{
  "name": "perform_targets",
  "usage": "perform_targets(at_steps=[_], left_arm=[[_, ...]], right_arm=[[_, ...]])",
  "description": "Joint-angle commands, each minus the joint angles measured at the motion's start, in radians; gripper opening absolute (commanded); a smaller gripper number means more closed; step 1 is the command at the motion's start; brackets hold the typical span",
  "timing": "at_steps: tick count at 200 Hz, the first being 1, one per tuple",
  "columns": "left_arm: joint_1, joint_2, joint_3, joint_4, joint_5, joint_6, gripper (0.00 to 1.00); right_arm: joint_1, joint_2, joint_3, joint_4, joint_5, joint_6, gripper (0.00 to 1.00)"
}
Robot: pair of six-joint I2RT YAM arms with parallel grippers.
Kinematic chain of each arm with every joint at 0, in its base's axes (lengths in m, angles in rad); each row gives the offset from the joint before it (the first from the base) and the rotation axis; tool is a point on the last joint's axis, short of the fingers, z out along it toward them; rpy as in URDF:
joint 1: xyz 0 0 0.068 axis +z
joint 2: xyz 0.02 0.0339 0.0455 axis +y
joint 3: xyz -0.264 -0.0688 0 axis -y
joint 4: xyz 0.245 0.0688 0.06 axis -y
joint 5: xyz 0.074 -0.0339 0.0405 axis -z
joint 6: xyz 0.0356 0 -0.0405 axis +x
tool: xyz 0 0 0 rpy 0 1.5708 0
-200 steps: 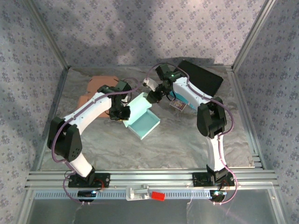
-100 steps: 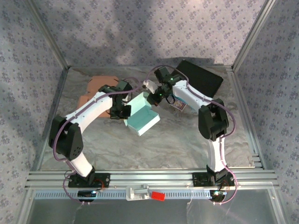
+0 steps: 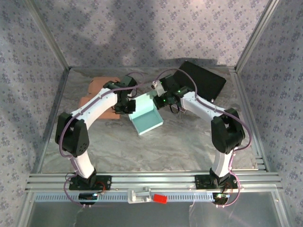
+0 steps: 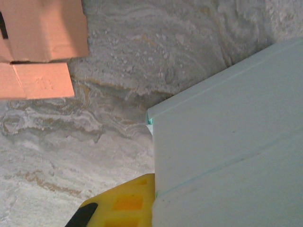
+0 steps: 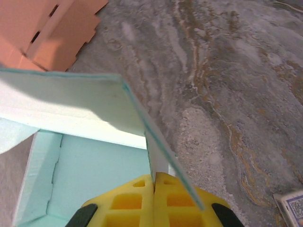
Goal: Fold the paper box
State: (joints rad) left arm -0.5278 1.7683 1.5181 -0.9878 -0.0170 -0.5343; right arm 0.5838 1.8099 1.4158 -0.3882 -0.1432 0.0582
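The right gripper is clamped on a thin upright flap at the 1 o'clock corner of the pale teal paper box. The left gripper is pinched on the panel at the box's 9 o'clock edge, and both have tightened within the last second. Since then the box has slid a little toward 12 o'clock and turned squarer, sitting just off the centre of the table near the brown cardboard at 10 o'clock. Both arms arch inward from 6 o'clock, the left forearm now reaching farther in and the right elbow swung out toward 3 o'clock.
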Motion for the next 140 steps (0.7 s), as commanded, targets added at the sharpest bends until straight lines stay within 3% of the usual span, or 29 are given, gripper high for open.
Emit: perform_targets(at_steps=[1, 32, 75, 140], left_arm=[[0.017, 0.025, 0.072, 0.078, -0.001, -0.038, 0.0], [0.028, 0.071, 0.119, 0.102, -0.005, -0.073, 0.0], [0.028, 0.097, 0.125, 0.185, 0.006, -0.109, 0.0], [0.008, 0.037, -0.002, 0.364, -0.027, -0.074, 0.0]], right_arm=[[0.037, -0.039, -0.053, 0.086, 0.12, 0.194, 0.0], [0.07, -0.048, -0.074, 0.114, 0.247, 0.348, 0.0], [0.119, -0.05, -0.079, 0.139, 0.369, 0.429, 0.0], [0.126, -0.072, -0.192, 0.281, 0.388, 0.44, 0.0]])
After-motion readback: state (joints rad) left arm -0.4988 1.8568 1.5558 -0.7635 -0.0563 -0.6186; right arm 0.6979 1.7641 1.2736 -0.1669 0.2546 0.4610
